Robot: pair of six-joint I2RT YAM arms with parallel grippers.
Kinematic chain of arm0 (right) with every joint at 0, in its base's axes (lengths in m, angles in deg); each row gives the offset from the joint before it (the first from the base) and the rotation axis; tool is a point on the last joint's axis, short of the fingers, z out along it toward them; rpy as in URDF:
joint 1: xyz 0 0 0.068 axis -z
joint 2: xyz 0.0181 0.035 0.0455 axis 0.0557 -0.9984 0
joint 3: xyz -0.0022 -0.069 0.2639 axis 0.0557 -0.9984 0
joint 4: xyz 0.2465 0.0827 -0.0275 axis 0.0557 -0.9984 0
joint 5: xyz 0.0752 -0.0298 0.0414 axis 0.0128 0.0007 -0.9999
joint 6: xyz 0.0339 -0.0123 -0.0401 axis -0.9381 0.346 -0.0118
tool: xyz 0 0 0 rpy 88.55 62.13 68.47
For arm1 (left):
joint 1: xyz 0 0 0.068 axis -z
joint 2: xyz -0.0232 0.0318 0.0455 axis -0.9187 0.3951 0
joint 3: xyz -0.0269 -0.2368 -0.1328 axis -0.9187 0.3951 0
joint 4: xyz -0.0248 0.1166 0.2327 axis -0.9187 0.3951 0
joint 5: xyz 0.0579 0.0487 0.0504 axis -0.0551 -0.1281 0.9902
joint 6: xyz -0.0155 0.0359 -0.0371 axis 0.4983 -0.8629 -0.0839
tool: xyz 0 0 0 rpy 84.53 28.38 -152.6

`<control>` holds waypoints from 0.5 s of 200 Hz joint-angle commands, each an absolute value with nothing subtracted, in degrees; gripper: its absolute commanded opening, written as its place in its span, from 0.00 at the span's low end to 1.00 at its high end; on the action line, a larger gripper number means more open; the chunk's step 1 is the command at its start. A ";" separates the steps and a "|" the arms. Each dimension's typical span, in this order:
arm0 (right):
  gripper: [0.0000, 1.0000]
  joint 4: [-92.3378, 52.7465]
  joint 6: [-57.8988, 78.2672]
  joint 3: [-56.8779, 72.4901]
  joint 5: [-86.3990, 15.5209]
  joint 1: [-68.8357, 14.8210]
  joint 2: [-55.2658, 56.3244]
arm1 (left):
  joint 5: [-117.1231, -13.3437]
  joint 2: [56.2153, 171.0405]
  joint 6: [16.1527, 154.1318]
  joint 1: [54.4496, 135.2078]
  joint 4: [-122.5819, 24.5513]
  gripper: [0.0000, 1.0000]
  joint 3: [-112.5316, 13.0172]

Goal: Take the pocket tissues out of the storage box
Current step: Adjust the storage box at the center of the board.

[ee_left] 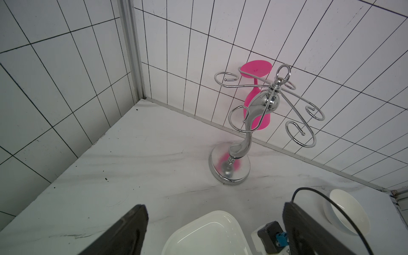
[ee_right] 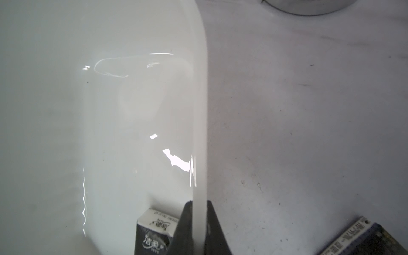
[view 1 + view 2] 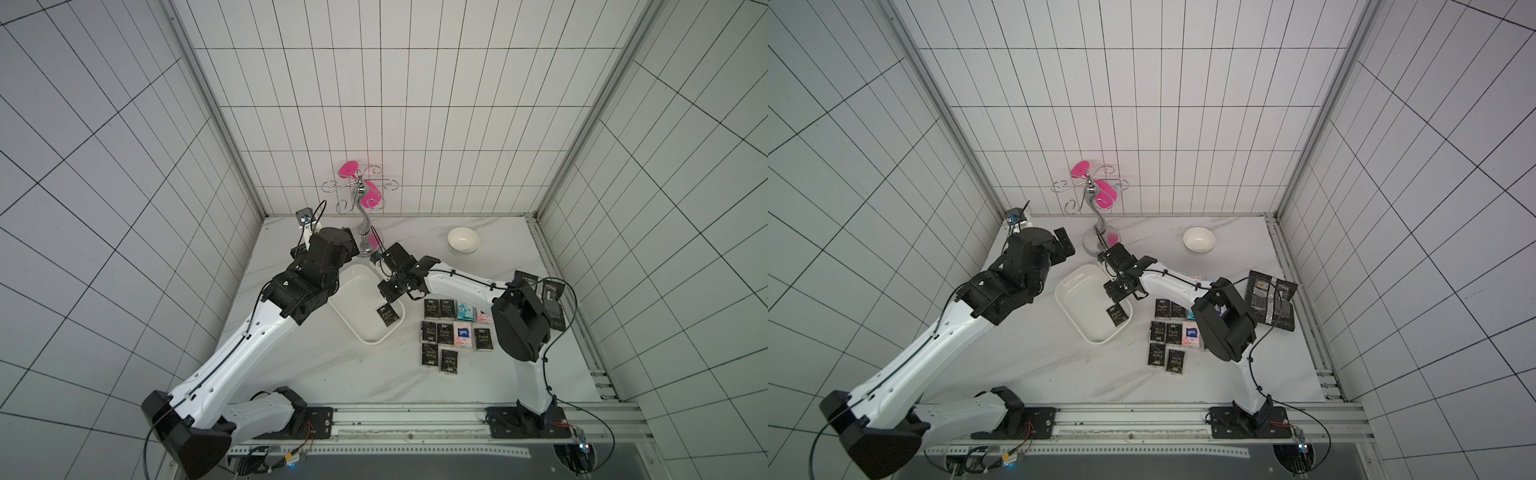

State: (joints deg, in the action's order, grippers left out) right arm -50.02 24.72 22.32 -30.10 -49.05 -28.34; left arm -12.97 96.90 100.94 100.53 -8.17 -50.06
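Right wrist view: right claw (image 2: 198, 204) pinches storage box (image 2: 199, 110) rim.

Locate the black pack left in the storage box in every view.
In a top view: black pack in the storage box, at its right corner.
In a top view: black pack, same corner.
Left wrist: not in it.
Right wrist: black pack at bottom edge, beside the right gripper.
Shared landmark: the storage box's white rim.
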 commanded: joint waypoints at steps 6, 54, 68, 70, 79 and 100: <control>0.13 -57.92 29.24 26.81 -32.03 -49.53 -31.43 | -12.21 96.10 100.13 100.14 -7.41 0.98 -51.71; 0.32 -59.59 29.68 27.82 -29.59 -49.79 -32.48 | -12.13 95.46 99.94 99.73 -7.29 0.98 -51.54; 0.38 -59.15 29.02 27.57 -28.71 -49.89 -30.92 | -12.21 95.52 99.93 99.60 -7.27 0.99 -51.53; 0.39 -59.00 28.88 27.45 -28.49 -49.91 -30.57 | -12.22 95.55 99.92 99.60 -7.31 0.99 -51.53; 0.41 -57.94 28.31 26.83 -27.43 -49.92 -28.70 | -12.18 95.54 99.98 99.51 -7.34 0.98 -51.51; 0.45 -57.64 27.29 26.76 -25.06 -50.28 -24.02 | -12.42 95.60 99.83 99.12 -7.22 0.98 -51.44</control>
